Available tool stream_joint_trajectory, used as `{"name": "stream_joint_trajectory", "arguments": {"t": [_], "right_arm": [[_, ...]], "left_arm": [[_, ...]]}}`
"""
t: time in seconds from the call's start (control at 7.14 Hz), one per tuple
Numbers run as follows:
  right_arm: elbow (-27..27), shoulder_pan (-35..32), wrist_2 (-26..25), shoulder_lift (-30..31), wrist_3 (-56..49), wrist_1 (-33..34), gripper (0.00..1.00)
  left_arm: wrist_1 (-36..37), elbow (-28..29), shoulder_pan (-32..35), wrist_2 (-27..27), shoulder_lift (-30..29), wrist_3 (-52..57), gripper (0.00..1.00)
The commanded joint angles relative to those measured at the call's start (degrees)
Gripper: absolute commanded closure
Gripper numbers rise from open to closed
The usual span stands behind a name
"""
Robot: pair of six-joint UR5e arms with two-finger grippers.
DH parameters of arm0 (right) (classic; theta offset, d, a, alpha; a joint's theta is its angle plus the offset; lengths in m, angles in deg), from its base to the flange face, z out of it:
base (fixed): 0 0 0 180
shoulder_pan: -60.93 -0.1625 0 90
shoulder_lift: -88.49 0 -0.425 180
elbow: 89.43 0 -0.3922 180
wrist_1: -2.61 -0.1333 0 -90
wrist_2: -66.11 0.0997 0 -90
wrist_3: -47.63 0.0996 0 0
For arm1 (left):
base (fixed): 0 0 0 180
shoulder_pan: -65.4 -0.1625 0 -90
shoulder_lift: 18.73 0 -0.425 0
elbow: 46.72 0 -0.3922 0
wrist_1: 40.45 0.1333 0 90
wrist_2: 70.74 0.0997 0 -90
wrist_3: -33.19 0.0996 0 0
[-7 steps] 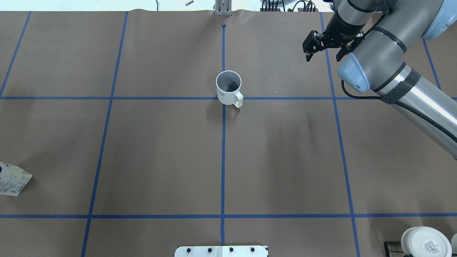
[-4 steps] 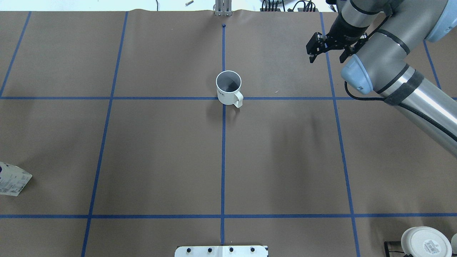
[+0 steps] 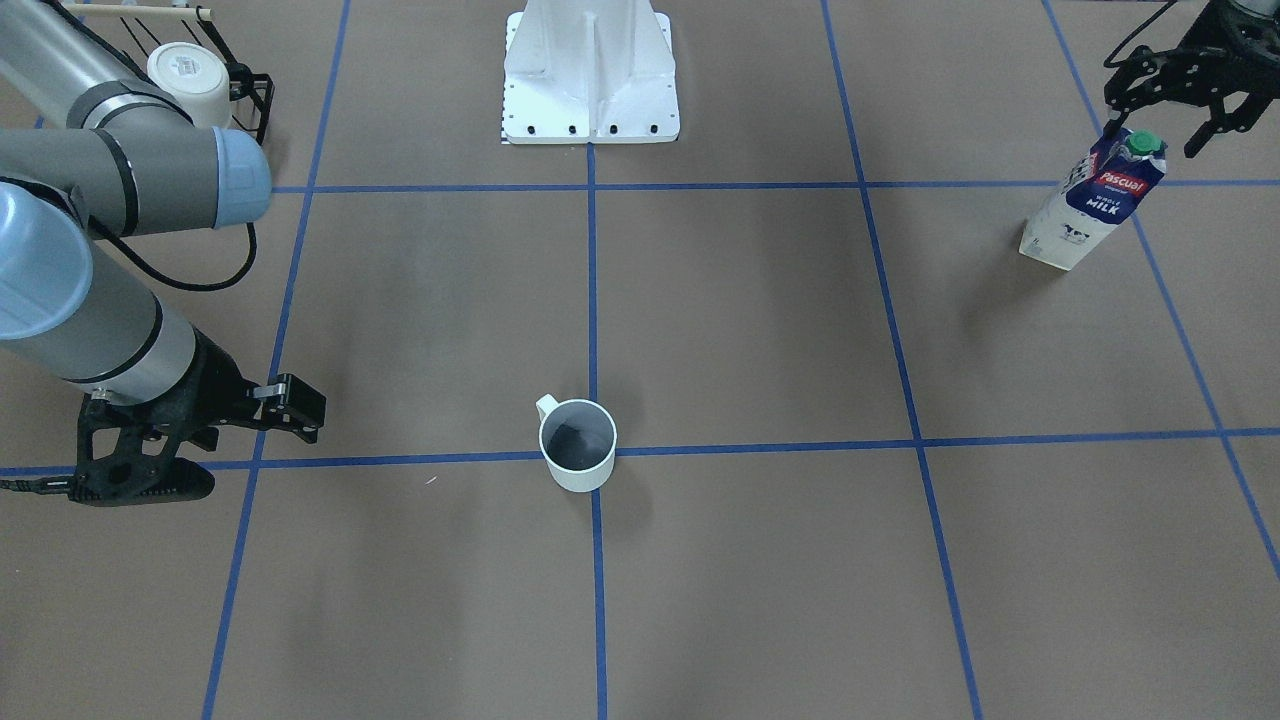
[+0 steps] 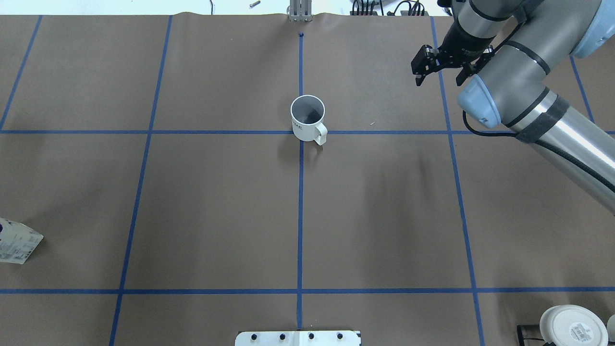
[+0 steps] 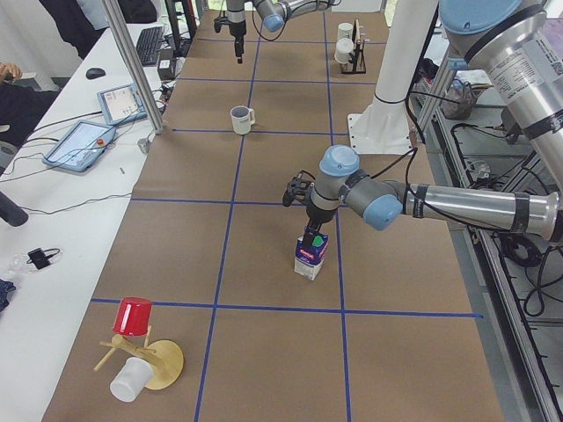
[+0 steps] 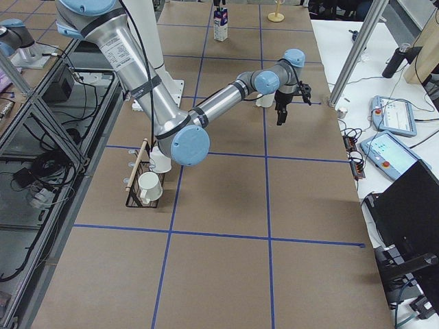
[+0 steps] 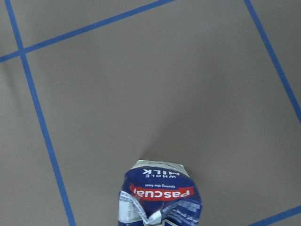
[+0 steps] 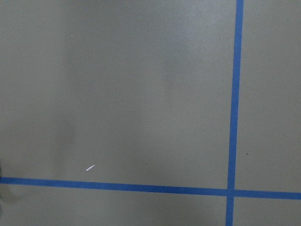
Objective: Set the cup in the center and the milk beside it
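Observation:
The cup is a white mug with a side handle and a dark grey inside. It stands upright on the crossing of blue tape lines at the table's middle. The milk is a navy and white carton with a green cap. It stands upright far to the robot's left, cut off at the overhead view's edge. My left gripper is open right over the carton's top. My right gripper is open and empty, above the table well right of the cup.
A black rack with white cups sits near the robot's base on its right. The white robot base is at the table's near middle. A red cup on a wooden stand lies at the far left end.
My right gripper drew slightly to the right, away from the cup, then held still. The cup and the carton have not moved.

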Motion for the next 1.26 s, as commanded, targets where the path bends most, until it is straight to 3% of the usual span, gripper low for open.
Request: {"name": "stream_joint_trajectory", "arguments": {"t": [0.0, 1.12], "right_arm": [[0.0, 0.1, 0.0, 0.0, 0.0, 0.0, 0.00], [-0.1, 0.2, -0.1, 0.1, 0.5, -0.1, 0.00]], "left_arm": [[0.0, 1.5, -0.4, 0.2, -0.9, 0.1, 0.02], [0.0, 4.6, -4.8, -0.8, -2.5, -0.1, 0.02]]}}
